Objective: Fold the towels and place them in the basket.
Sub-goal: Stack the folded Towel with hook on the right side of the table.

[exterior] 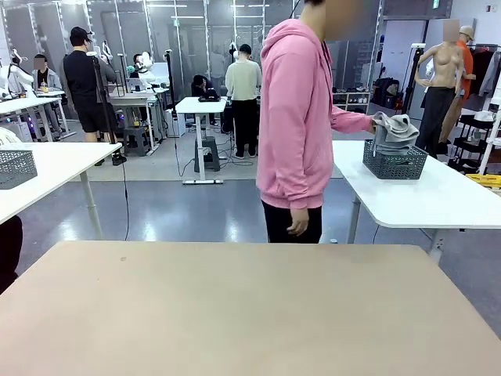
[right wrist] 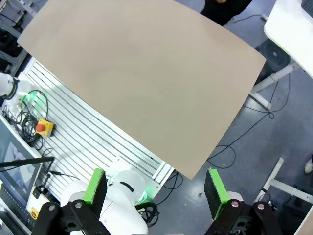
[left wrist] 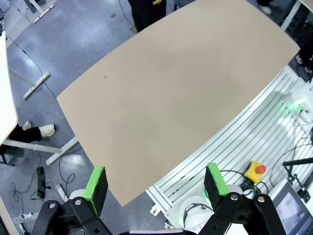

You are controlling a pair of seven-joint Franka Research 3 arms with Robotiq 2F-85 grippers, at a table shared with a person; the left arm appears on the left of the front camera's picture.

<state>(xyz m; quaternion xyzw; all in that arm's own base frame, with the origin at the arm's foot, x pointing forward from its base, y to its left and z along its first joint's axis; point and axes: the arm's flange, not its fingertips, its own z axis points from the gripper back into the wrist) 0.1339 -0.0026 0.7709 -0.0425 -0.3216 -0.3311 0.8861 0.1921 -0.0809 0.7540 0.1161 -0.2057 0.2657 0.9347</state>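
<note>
From the front camera I see my beige table [exterior: 250, 309], its top bare in front of me, and beyond its far edge a person in a pink hoodie [exterior: 296, 117] standing side-on, turned toward a white side table [exterior: 438, 196] on my right. That body blocks part of my line across the room, and the side table sits well apart from my own. The basket [exterior: 394, 162] stands on that white table near its far left corner, its long axis running roughly left to right across my view, the open top upward. The towels [exterior: 394, 129] are heaped in it, grey cloth bunched and rising above the rim, not lying flat; I cannot tell one towel from the other in that pile. The person's hand [exterior: 371, 124] reaches out to the towels at the basket's left side, arm held nearly level, while the other hand [exterior: 297, 225] hangs slack by the hip. A second grey basket [exterior: 16, 168] rests on another white table at my far left. Through the left wrist camera the left gripper [left wrist: 156, 182] hangs high over the near edge of the beige table with its jaws spread wide and nothing between the green pads [left wrist: 96, 184]. The right gripper [right wrist: 155, 186] hovers the same way above the table's corner and the ribbed white frame [right wrist: 98, 127] below, jaws wide apart and holding nothing.
</note>
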